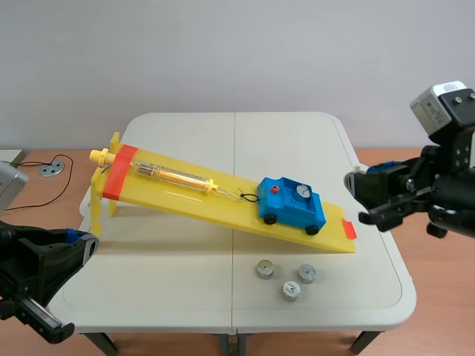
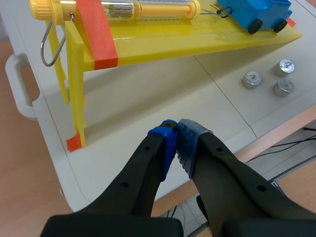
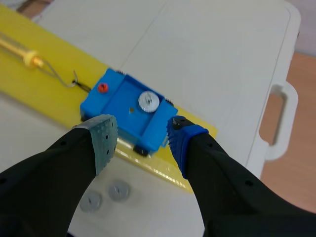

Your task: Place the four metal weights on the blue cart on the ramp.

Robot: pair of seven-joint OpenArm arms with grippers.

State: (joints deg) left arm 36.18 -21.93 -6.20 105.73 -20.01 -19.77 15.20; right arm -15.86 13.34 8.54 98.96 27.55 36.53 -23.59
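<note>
A blue cart (image 1: 292, 205) sits low on the yellow ramp (image 1: 185, 196), hooked to a spring scale (image 1: 171, 176). One metal weight (image 1: 300, 192) lies in the cart's tray, also seen in the right wrist view as a weight (image 3: 147, 101) on the cart (image 3: 118, 98). Three loose weights (image 1: 265, 268), (image 1: 307, 273), (image 1: 290, 290) rest on the table in front of the ramp's low end. My right gripper (image 3: 140, 133) hovers open to the right of the cart, holding nothing. My left gripper (image 2: 177, 133) is shut on nothing, low at the table's near left edge, far from the weights (image 2: 252, 79).
The ramp's raised end stands on yellow legs (image 2: 74, 89) at the left, with an orange-red band (image 1: 119, 172) across it. An orange-red tab (image 1: 349, 229) marks the low end. The white folding table (image 1: 297, 141) has a handle cut-out (image 3: 276, 123) at its right edge.
</note>
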